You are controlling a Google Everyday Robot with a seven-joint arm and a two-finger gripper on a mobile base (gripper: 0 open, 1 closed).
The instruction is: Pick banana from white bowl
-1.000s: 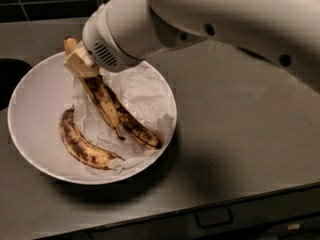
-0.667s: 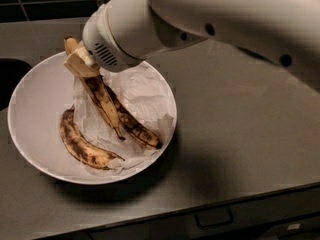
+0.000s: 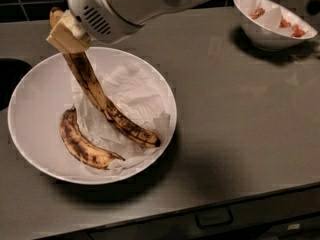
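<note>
The large white bowl (image 3: 35,109), lined with crumpled white paper, sits on the dark counter at the left. The long, nearly straight banana (image 3: 100,99), yellow with brown-black streaks, runs from the upper left down to mid-bowl, where another banana lies towards the bowl's right side. My gripper (image 3: 66,31) is shut on its upper end, above the bowl's far rim. That end is raised, and the lower tip has risen too. The white arm stretches in from the top right.
A shorter, curved spotted banana (image 3: 82,145) lies in the bowl at the lower left. A smaller white bowl (image 3: 265,34) with red bits stands at the back right. A dark sink opening (image 3: 7,81) is at the far left. The counter's front edge runs along the bottom.
The arm has risen. The gripped end of the long banana is higher and the banana is tilted more steeply. The small bowl has come into view.
</note>
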